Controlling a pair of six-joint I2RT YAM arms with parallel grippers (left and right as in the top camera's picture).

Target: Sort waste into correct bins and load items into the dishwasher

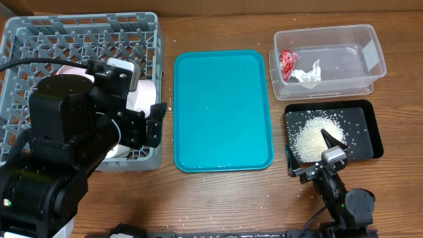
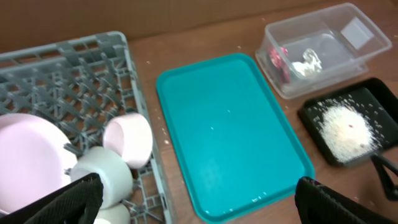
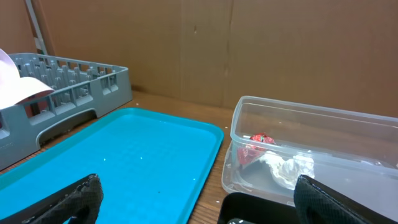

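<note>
I see left gripper (image 2: 199,186) and right gripper (image 3: 198,185) both spread wide, empty. My left arm (image 1: 59,132) hides half the rack (image 1: 66,39) overhead, plate (image 2: 25,162) is cut off. Wrapper (image 1: 288,61) and tissue (image 1: 307,75) in tub (image 1: 324,30), rice (image 1: 310,135) in black tray (image 1: 370,142).

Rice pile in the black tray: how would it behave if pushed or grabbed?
Likely no cohesion: the rice pile is loose grains, with strays spread across the black tray. A push would probably scatter it rather than slide it. A two-finger pinch would likely lift few grains.
</note>
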